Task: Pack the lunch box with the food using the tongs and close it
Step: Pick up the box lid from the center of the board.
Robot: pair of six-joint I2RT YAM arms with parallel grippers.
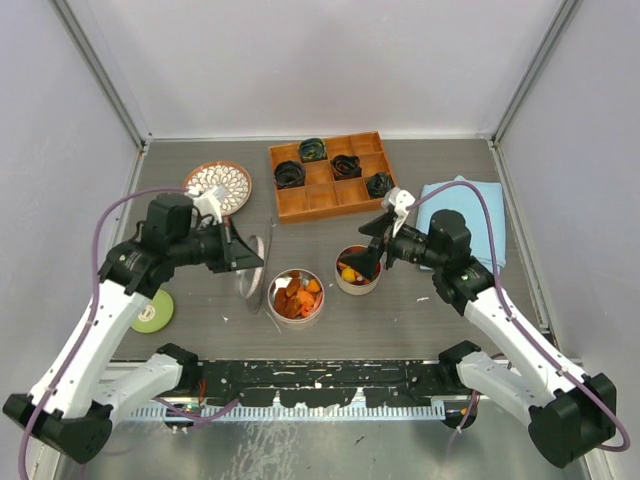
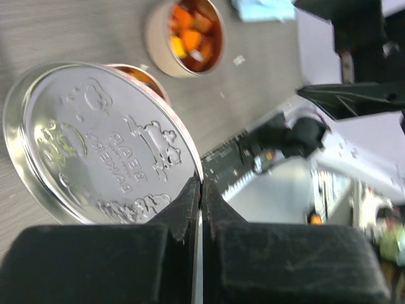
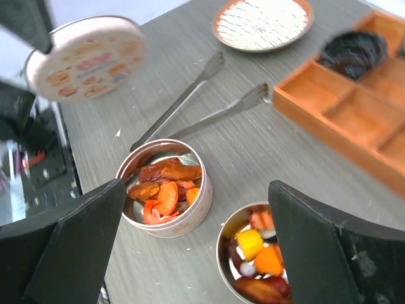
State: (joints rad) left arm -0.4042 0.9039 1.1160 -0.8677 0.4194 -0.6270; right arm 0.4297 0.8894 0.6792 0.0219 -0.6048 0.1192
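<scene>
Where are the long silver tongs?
In the right wrist view, the long silver metal tongs lie on the grey table just beyond the round tin of orange slices, left of the wooden compartment tray.

Raised lid [image 3: 85, 57] and tongs [image 3: 190, 101] crowd the left tin [image 3: 171, 229]; nearer table [image 1: 400, 320] lies open.
</scene>
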